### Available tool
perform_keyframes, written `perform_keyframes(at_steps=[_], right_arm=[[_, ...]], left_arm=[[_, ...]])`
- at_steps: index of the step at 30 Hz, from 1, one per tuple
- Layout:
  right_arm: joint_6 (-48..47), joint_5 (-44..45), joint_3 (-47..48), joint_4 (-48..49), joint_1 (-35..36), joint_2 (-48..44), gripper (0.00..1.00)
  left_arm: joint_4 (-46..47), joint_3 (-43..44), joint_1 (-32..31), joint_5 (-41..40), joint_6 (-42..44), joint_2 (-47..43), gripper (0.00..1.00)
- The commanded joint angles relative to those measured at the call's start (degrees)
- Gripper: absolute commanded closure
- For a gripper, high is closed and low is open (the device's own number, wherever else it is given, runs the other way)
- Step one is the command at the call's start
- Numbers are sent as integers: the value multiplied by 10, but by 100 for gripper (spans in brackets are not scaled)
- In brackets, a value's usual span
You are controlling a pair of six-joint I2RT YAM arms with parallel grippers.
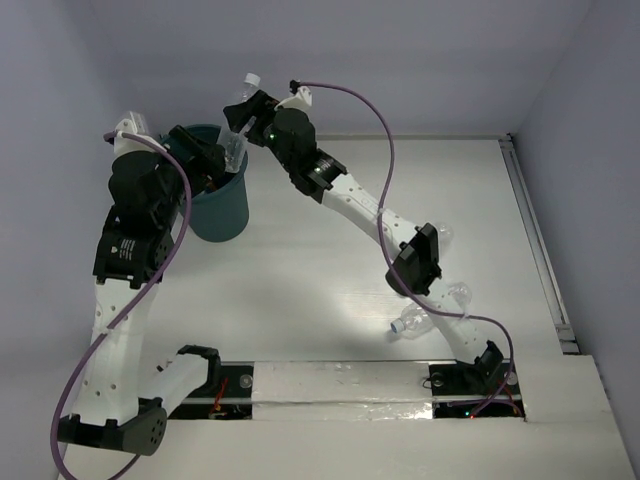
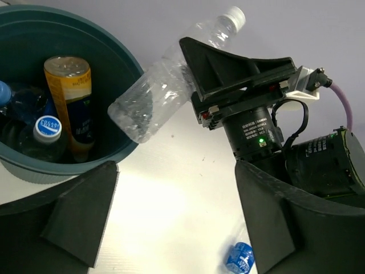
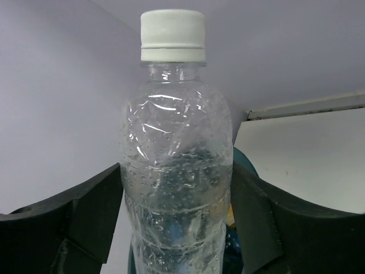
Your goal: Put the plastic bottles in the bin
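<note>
A loose clear bottle [image 1: 418,321] lies on the table [image 1: 300,290] by the right arm's base. Farther back, the left gripper [image 2: 171,228] gapes empty beside the bin [image 2: 122,57], which has an orange bottle [image 2: 71,97] inside. The right gripper [image 1: 240,125] clamps a white-capped bottle [image 3: 175,171], tilted just above the rim.

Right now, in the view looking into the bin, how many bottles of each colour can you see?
Orange bottle: 1
Clear bottle: 1
Blue-marked bottles: 3
Total: 5
</note>
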Motion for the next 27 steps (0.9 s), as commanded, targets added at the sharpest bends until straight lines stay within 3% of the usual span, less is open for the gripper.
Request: perform_keyframes(at_steps=[1, 10, 15, 16, 17, 18, 19, 20, 21, 22, 23, 25, 27], right_arm=[[-52, 5, 3, 32, 15, -16, 22], [-51, -18, -9, 25, 31, -14, 16], [-83, 1, -67, 29, 31, -91, 14], [-91, 6, -121, 32, 25, -145, 15], [-105, 20, -158, 32, 20, -177, 24], [-107, 30, -253, 32, 7, -253, 30], [-106, 40, -312, 36, -4, -296, 38], [-88, 47, -378, 41, -18, -342, 61], [-70, 46, -446, 44, -34, -388, 71], [-51, 42, -581, 41, -75, -484, 79], [-6, 29, -648, 31, -99, -532, 93], [32, 18, -766, -30, -168, -621, 99], [54, 14, -901, -81, -205, -743, 100]], left_arm=[[15, 24, -4, 6, 2, -1, 17], [5, 30, -4, 19, 8, 2, 13], [6, 45, -4, 64, 24, 21, 16], [12, 45, -4, 78, 30, 32, 19], [15, 45, -4, 93, 32, 38, 22], [25, 43, -9, 121, 33, 45, 24], [32, 39, -16, 133, 38, 59, 32], [40, 33, -54, 137, 40, 67, 37], [45, 32, -83, 126, 44, 76, 45], [53, 35, -115, 118, 50, 104, 58], [55, 44, -180, 114, 62, 123, 64], [53, 59, -240, 97, 74, 194, 74], [63, 70, -305, 82, 87, 239, 77]])
